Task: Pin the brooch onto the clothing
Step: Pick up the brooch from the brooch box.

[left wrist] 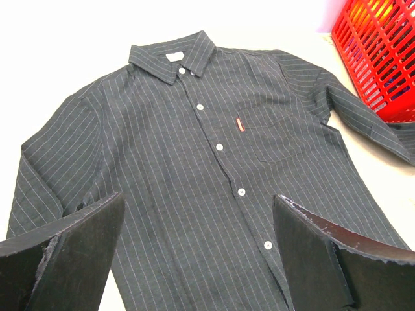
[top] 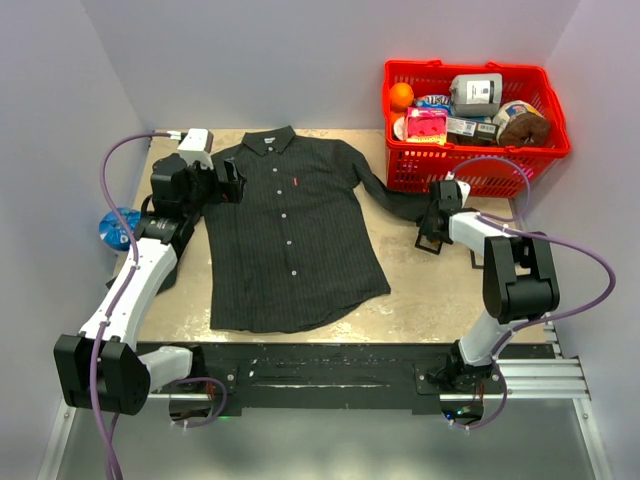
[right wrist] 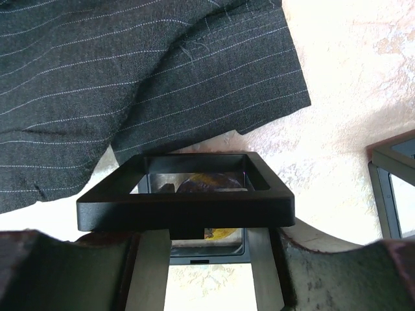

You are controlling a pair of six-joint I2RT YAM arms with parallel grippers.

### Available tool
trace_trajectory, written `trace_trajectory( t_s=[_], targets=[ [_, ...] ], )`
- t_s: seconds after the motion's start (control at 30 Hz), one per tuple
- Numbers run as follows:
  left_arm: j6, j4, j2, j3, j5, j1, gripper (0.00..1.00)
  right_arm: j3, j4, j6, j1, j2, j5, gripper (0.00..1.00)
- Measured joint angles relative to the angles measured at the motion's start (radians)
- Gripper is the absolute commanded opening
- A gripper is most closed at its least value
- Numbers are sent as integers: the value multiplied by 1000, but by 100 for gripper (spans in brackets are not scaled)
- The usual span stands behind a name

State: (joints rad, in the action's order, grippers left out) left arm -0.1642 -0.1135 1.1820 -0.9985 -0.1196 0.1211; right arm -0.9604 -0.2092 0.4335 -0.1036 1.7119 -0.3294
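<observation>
The dark pinstriped shirt [top: 285, 235] lies flat and face up on the table, collar at the far side; its pale buttons and red chest tag [left wrist: 240, 124] show in the left wrist view. My left gripper [top: 225, 182] hovers over the shirt's left shoulder, open and empty. My right gripper [top: 437, 222] sits by the right sleeve cuff [right wrist: 214, 84], its fingers [right wrist: 78, 272] against the sides of a black square display case [right wrist: 188, 204] with its frame hinged up. A purple and yellow brooch [right wrist: 214, 183] shows inside the case.
A red basket [top: 470, 165] of groceries stands at the back right, just behind the right gripper. A blue disc [top: 118, 228] lies at the table's left edge. Another dark frame piece [right wrist: 392, 188] lies on the table right of the case.
</observation>
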Motion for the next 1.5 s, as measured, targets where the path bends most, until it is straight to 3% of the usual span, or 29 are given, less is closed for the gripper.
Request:
trace_trajectory(
  t_s=[0.47,0.63,0.77,0.93,1.13,1.5],
  targets=[
    [0,0,-5,0,0,2,99,26,4,8,9,-37,44,29],
    [0,0,-15,0,0,8,99,42,-23,18,5,-68,75,32],
    [0,0,-26,0,0,12,99,46,-33,23,-1,-71,85,48],
    [0,1,-31,0,-2,12,99,58,-55,38,-10,-84,87,57],
    [0,0,-35,2,-7,13,99,58,-77,40,-14,-85,85,62],
    [0,1,-42,3,-7,13,99,58,-90,37,-15,-98,56,62]
  ],
)
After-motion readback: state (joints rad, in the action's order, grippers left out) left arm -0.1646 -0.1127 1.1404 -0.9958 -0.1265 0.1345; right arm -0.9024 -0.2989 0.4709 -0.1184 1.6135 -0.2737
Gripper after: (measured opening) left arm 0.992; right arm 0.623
